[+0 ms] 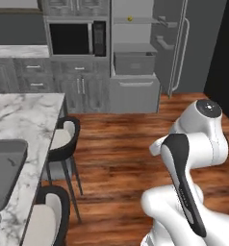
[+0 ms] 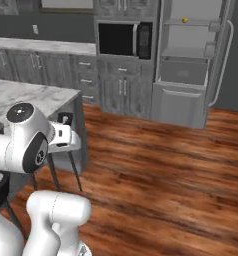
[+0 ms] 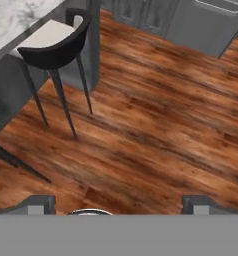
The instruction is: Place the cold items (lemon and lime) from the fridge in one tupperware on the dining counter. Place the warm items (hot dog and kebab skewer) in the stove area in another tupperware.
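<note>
Fingers spread wide, gripping nothing, your gripper hangs over bare wood floor. Hand view: black stool tucked at marble counter edge. Left base view: fridge door open, small yellow lemon on top shelf. Right base view: same lemon, microwave beside fridge.
</note>
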Robot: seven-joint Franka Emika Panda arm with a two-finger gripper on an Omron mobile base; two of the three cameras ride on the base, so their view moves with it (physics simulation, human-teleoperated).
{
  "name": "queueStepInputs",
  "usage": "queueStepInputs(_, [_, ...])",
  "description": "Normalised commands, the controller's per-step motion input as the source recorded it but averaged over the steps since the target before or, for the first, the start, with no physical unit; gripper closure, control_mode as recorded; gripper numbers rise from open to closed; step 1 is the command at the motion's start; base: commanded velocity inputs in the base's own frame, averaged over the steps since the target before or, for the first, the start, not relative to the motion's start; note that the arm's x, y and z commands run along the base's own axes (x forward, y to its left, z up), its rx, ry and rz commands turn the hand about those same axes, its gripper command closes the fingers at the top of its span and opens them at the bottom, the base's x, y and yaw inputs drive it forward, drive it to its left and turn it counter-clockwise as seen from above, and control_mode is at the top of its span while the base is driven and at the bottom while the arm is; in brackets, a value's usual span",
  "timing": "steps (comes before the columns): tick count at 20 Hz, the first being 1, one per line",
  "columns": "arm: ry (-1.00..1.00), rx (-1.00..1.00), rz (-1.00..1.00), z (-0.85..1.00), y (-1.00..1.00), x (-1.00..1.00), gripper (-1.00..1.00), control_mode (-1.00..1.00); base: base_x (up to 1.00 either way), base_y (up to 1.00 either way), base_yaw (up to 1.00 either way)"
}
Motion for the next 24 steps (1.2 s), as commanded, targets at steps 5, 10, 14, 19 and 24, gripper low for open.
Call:
queueStepInputs(5, [0.0, 0.0, 0.0, 0.0, 0.0, 0.0, -1.0, 1.0, 0.99, 0.0, -0.29])
queueStepInputs(10, [0.0, 0.0, 0.0, 0.0, 0.0, 0.0, -1.0, 1.0, 1.0, 0.0, -0.24])
queueStepInputs(14, [0.0, 0.0, 0.0, 0.0, 0.0, 0.0, -1.0, 1.0, 1.0, 0.0, -0.23])
queueStepInputs(19, [0.0, 0.0, 0.0, 0.0, 0.0, 0.0, -1.0, 1.0, 1.0, 0.0, -0.2])
queueStepInputs(24, [0.0, 0.0, 0.0, 0.0, 0.0, 0.0, -1.0, 1.0, 1.0, 0.0, -0.16])
